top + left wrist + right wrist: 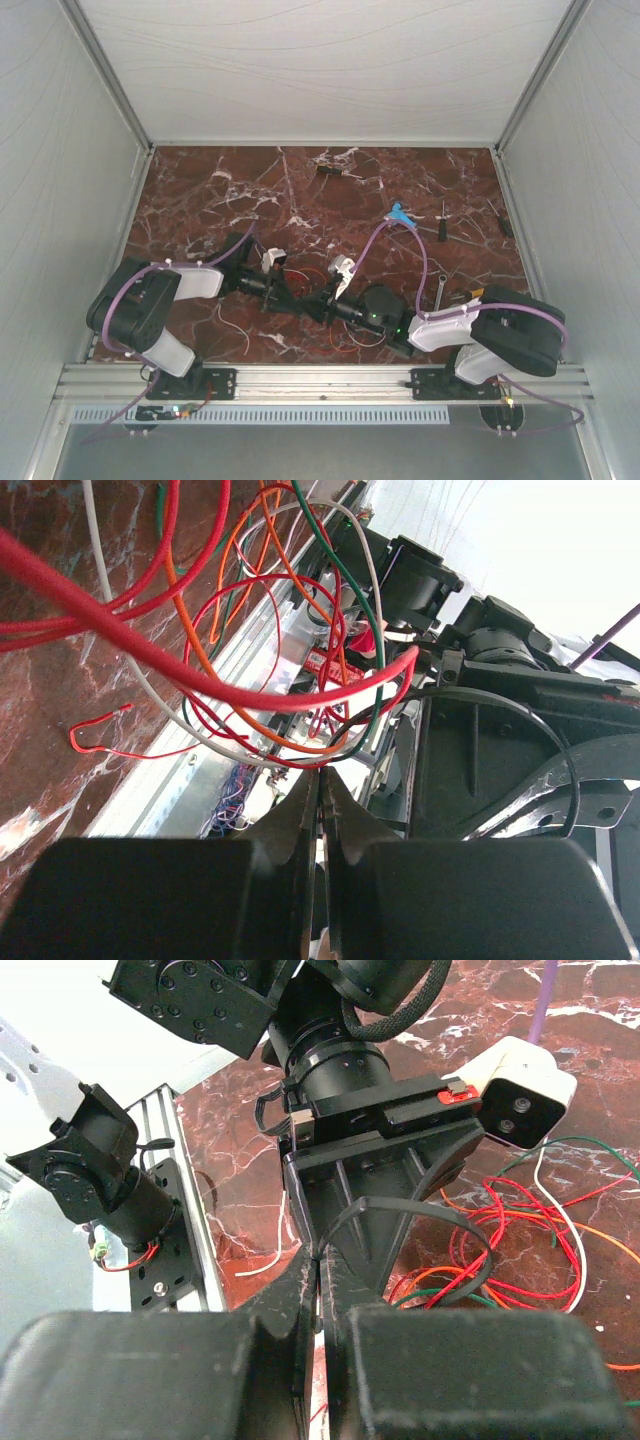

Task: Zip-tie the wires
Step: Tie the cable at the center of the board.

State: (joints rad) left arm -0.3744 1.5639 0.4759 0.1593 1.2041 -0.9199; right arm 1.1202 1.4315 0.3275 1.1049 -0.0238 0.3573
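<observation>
The wires point(520, 1225) are a loose tangle of red, orange, green and white strands on the marble; in the top view they point(320, 277) lie between the two arms. The black zip tie point(440, 1210) curves in an open loop round some of the strands. One end of it runs into my right gripper point(318, 1258), which is shut on it. My left gripper point(323, 772) is shut, its tips just under the wire bundle point(250, 695) and tip to tip with the right one. What it pinches is hidden. The zip tie point(530, 712) arcs to its right. From above, left gripper point(296, 297) meets right gripper point(319, 301).
Two screwdrivers point(441, 222) point(500, 218), a blue clip point(398, 213), a small tool point(330, 170) and a wrench point(440, 288) lie further back and right. An aluminium rail point(320, 380) runs along the near edge. White walls enclose the table.
</observation>
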